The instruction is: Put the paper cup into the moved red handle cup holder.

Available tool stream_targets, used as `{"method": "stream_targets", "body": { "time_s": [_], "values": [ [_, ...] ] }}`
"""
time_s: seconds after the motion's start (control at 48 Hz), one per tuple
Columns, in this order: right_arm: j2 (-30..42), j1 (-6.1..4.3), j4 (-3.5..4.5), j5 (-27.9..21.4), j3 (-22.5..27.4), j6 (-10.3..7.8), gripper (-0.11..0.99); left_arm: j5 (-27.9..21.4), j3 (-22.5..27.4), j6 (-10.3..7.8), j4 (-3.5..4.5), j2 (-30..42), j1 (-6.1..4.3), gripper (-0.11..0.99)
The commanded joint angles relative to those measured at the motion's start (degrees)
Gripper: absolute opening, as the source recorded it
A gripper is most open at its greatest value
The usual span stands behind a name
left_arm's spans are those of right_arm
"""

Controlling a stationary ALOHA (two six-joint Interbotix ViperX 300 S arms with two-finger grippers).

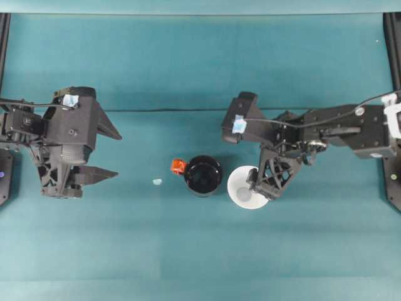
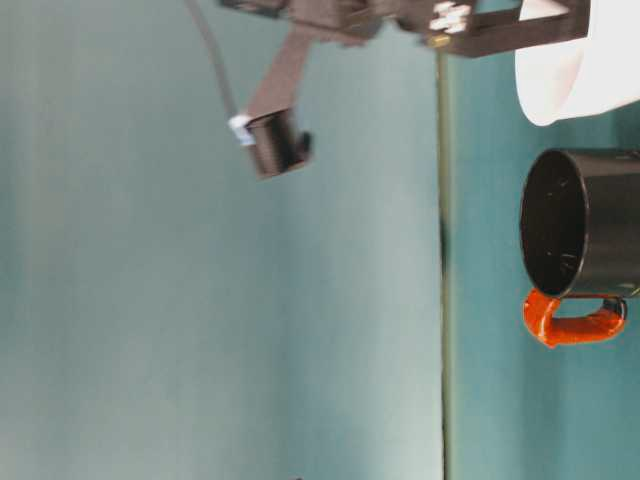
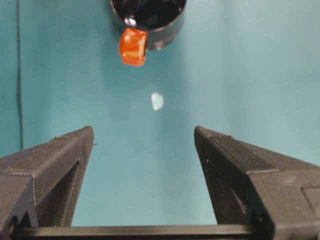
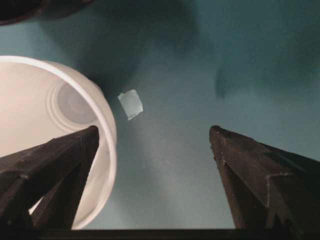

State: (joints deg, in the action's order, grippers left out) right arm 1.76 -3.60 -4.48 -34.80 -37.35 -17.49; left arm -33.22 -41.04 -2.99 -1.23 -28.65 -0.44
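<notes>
Overhead exterior view placed the right gripper [image 1: 260, 187] at the near-right edge of the paper cup [image 1: 243, 188], lowered toward the table. Right wrist view showed that gripper [image 4: 155, 137] with its jaws spread wide; one finger [image 4: 55, 165] lay across the cup's open mouth while the other finger [image 4: 260, 170] stood well clear of it over bare cloth. Nothing was gripped between them. The paper cup [image 4: 30, 130] stood upright, its white interior and round base visible from above. A small pale scrap [image 4: 130, 104] lay on the cloth just beside the cup's rim, between the two fingers.

The red handle cup holder [image 1: 203, 175] stood upright just beside the cup, on the side toward the left arm; whether the two touched could not be determined. Its red handle [image 1: 178, 166] pointed away from the cup. Table-level view confirmed the holder [image 2: 585, 225] upright and open-mouthed, with the handle [image 2: 572, 322] on its far side from the paper cup [image 2: 580, 65].

The left gripper [image 1: 100, 153] hovered well apart from the holder, at the left of the teal table [image 1: 200, 63], jaws wide and holding nothing. Left wrist view showed its fingers [image 3: 47, 165] framing bare cloth, with another pale scrap [image 3: 157, 101] lying ahead, between the gripper and the holder [image 3: 160, 22].
</notes>
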Motion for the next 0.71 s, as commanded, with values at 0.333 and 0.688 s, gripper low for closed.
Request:
{"method": "stream_targets", "body": {
  "time_s": [0.333,0.688],
  "values": [
    [0.44,0.62,-0.62,-0.09,2.37,-0.53,0.33,0.26,0.53,0.09,-0.09,-0.18,-0.09,0.85],
    [-0.62,0.79,-2.99,-5.27,5.62,-0.53,-0.10,0.26,0.53,0.09,-0.09,-0.18,0.00,0.85]
  ]
}}
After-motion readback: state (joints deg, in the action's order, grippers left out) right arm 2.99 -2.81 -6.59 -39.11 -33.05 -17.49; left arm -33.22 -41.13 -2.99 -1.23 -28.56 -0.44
